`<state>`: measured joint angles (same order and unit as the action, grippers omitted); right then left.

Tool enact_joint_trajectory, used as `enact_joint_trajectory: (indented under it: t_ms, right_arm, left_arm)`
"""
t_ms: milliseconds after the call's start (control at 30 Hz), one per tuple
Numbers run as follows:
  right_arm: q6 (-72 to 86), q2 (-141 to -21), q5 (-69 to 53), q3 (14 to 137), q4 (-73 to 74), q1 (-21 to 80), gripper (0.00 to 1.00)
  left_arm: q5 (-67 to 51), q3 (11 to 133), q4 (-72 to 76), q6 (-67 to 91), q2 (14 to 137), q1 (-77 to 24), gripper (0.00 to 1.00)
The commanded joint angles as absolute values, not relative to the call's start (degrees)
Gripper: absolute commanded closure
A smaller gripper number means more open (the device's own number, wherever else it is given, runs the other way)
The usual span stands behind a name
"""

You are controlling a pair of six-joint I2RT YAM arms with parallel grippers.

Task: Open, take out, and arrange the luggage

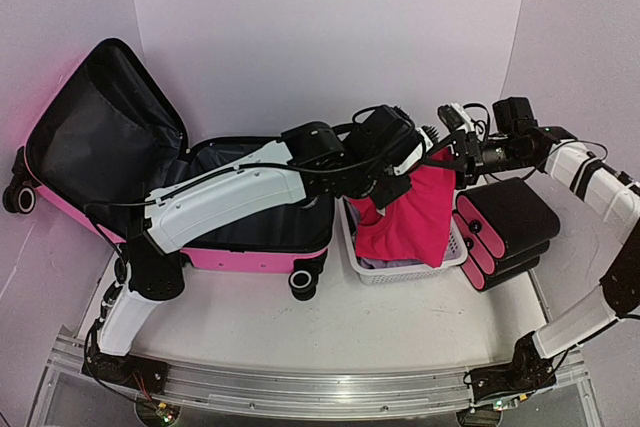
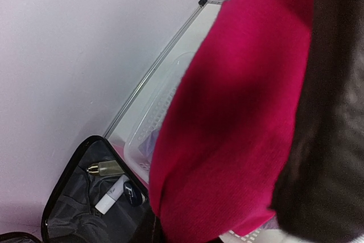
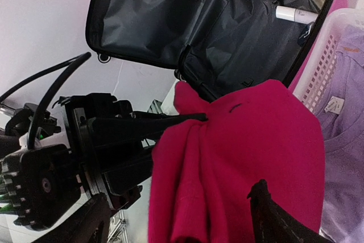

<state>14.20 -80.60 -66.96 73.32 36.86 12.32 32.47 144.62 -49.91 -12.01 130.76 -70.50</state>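
The hard, glossy pink luggage (image 1: 240, 259) lies flopped open on the left, matte black lining showing. The left gripper (image 1: 383, 195) is pinched tight on a fuzzy magenta cloth (image 1: 415, 217) that covers most of the white mesh basket (image 1: 400, 273). The right gripper (image 1: 450, 152) has its jaws gaping around the cloth, tips half cut off.

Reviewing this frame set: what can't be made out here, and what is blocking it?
Left wrist view: the pink garment fills the centre of the frame, hiding most of the white basket; a dark shape at right is too blurred to identify.
Top view: the left arm and garment cover the basket's contents and part of the luggage interior.
Right wrist view: the bottom edge cuts off the fingers of the right gripper, so garment contact is unclear.
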Motion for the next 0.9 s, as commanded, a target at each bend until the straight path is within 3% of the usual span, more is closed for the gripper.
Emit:
enact_joint_trajectory:
  t_ms: [0, 100, 267, 467, 600, 667, 867]
  right_arm:
    - [14.9, -82.0, -67.8, 74.2, 32.6, 12.4, 0.29]
    - [16.2, -81.6, -68.2, 73.1, 30.5, 12.6, 0.33]
    - [19.4, -81.5, -68.8, 70.8, 24.9, 12.8, 0.31]
    - [19.3, -81.9, -69.7, 69.9, 23.5, 12.9, 0.45]
    - [19.4, -80.9, -69.9, 69.0, 22.5, 12.9, 0.22]
    - [19.3, -80.2, -69.6, 68.8, 22.3, 13.2, 0.21]
    - [19.8, -82.5, -69.4, 69.6, 22.0, 14.2, 0.45]
  left_arm:
    - [32.7, 147.8, -45.8, -12.5, 126.5, -70.5, 1.00]
    - [32.8, 148.2, -45.9, -12.7, 126.7, -70.3, 1.00]
    - [32.7, 148.6, -45.9, -12.6, 127.2, -70.4, 1.00]
    - [32.8, 148.4, -46.0, -13.0, 127.1, -70.0, 1.00]
    - [32.8, 148.3, -46.0, -13.0, 126.9, -69.7, 1.00]
    - [32.7, 148.3, -46.0, -13.0, 126.9, -69.6, 1.00]
    - [32.1, 149.1, -45.9, -12.8, 127.4, -69.4, 1.00]
